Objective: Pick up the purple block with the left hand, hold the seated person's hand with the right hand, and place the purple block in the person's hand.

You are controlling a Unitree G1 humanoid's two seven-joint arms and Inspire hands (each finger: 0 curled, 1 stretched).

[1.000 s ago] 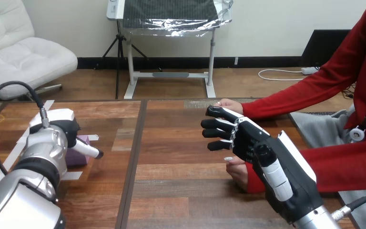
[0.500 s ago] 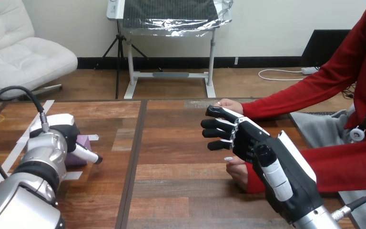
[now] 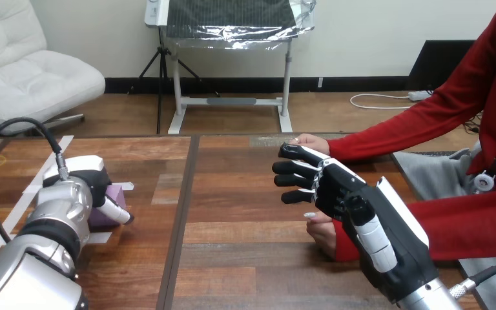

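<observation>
Status: small purple block (image 3: 117,195) sits on the brown wooden table (image 3: 245,245) at its left side, half covered by the black-and-white left hand (image 3: 93,175), which rests against it. Cannot tell whether that hand actually grips it. White tape strips (image 3: 100,237) lie on the wood just beside the block. Black-and-white right hand (image 3: 342,190) is raised at the right, well apart from the block, with a stretch of table and its dark seam (image 3: 182,213) between them. The person's two hands, red sleeves, are behind the right hand and not touching it, one showing above and one below it. There is no grip there. Versus a second ago: left hand has shifted slightly nearer, more purple shows at the block's right. Right hand and the person's hands are unchanged.
</observation>
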